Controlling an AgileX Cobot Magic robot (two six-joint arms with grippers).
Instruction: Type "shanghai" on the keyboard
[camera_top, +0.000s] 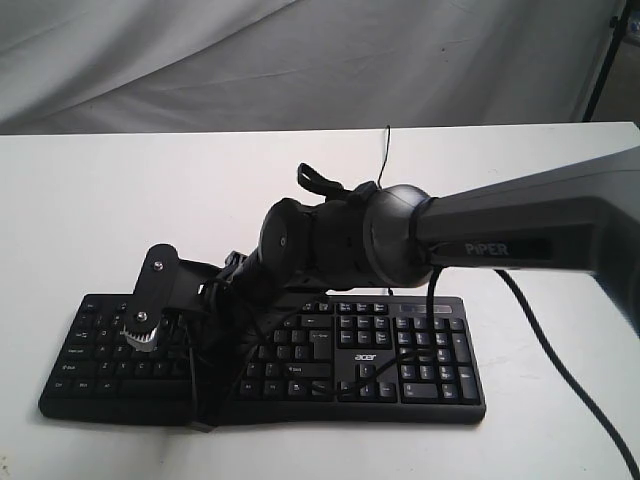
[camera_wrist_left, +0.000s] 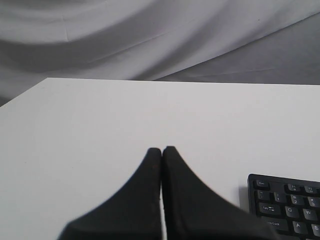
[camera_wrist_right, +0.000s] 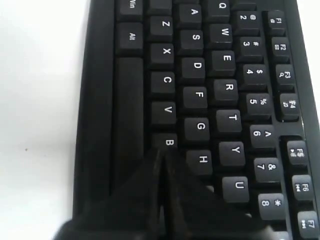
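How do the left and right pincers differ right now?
The left pincer hangs over the table, with only a corner of the keyboard nearby; the right pincer is over the letter keys, tip by the B key. The left shows only in its wrist view; the right also shows in the exterior view. Both are shut, holding nothing.

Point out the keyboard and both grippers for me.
keyboard (camera_top: 368, 357), exterior view, on its acer logo.
left gripper (camera_wrist_left: 161, 150), left wrist view, midway between the closed fingertips.
right gripper (camera_wrist_right: 162, 154), right wrist view, midway between the closed fingertips.
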